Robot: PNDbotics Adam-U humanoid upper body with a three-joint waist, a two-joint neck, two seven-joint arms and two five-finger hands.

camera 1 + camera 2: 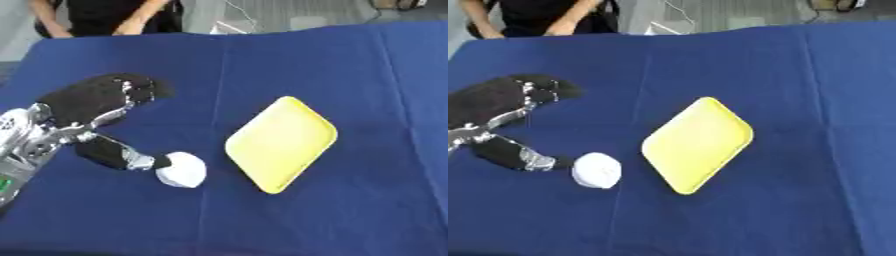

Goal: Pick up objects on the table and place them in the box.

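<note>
A small white round object (181,170) lies on the blue table cloth, left of centre. My left hand (96,100) comes in from the left edge, black with silver joints. Its fingers reach forward and stay fairly straight above the cloth, while its thumb (118,154) points toward the white object and its tip touches or nearly touches that object's left side. The hand is open and nothing is enclosed by it. A shallow yellow tray (282,143) lies tilted like a diamond just right of the white object. My right hand is out of sight.
The blue cloth (350,65) covers the whole table. A person in dark clothes sits at the far edge, upper left, away from the objects. Bare cloth stretches right of and behind the tray.
</note>
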